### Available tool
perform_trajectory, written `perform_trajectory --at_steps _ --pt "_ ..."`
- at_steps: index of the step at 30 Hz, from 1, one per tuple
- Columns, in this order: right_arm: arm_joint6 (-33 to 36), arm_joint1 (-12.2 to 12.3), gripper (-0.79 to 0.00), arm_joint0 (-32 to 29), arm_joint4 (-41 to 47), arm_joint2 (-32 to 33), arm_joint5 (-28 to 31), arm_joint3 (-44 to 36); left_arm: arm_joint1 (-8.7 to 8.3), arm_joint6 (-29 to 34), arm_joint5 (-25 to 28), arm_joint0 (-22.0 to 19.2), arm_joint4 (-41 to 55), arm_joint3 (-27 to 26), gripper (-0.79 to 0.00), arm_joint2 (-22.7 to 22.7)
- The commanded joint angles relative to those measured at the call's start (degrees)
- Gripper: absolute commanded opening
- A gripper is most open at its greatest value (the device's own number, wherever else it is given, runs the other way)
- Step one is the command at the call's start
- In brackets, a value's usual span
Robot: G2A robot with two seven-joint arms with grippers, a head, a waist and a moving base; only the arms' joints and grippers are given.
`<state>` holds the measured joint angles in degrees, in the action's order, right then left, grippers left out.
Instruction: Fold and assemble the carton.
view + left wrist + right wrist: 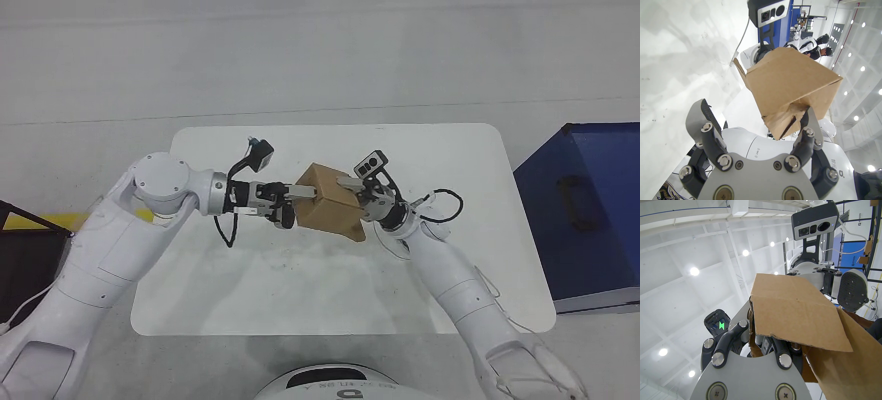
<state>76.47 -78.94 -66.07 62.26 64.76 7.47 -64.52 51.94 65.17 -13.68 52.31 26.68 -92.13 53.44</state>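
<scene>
The brown carton (328, 200) is held tilted above the middle of the white table (250, 290), between both arms. My right gripper (368, 203) is at its right side, and in the right wrist view it (759, 339) is shut on a carton (795, 313) wall, the fingertips hidden behind cardboard. My left gripper (285, 207) sits at the carton's left end. In the left wrist view it (756, 106) is open wide, one finger (810, 117) touching the crumpled end flap of the carton (791, 85), the other finger (706, 111) apart from it. A loose flap (844, 351) hangs toward the right wrist.
A blue bin (590, 215) stands just off the table's right edge. A dark frame (15, 225) sits past the left edge. Bare tabletop lies in front of and behind the carton.
</scene>
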Motion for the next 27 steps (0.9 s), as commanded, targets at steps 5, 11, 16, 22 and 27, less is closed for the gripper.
perform_trajectory --at_steps 5,11,16,22,27 --pt "-0.27 -0.01 -0.785 -0.22 -0.52 -0.02 0.06 -0.4 0.14 -0.13 -0.14 0.01 -0.61 -0.15 0.0 0.01" --pt "-1.03 -0.03 -0.785 -0.4 -0.63 0.23 0.38 -0.5 -0.31 0.65 1.14 1.02 -0.2 0.28 0.0 2.35" --pt "-1.75 0.02 -0.785 -0.68 -0.75 0.69 0.69 -0.63 -1.32 1.82 2.51 3.37 0.53 1.06 0.0 6.41" --pt "-2.19 0.07 -0.785 -0.87 -0.76 1.03 0.85 -0.77 -2.68 2.68 4.23 7.27 3.14 2.22 0.0 12.88" --pt "-2.19 0.07 -0.785 -0.87 -0.76 1.03 0.85 -0.77 -3.38 5.27 5.55 9.78 7.44 6.27 0.0 17.12"
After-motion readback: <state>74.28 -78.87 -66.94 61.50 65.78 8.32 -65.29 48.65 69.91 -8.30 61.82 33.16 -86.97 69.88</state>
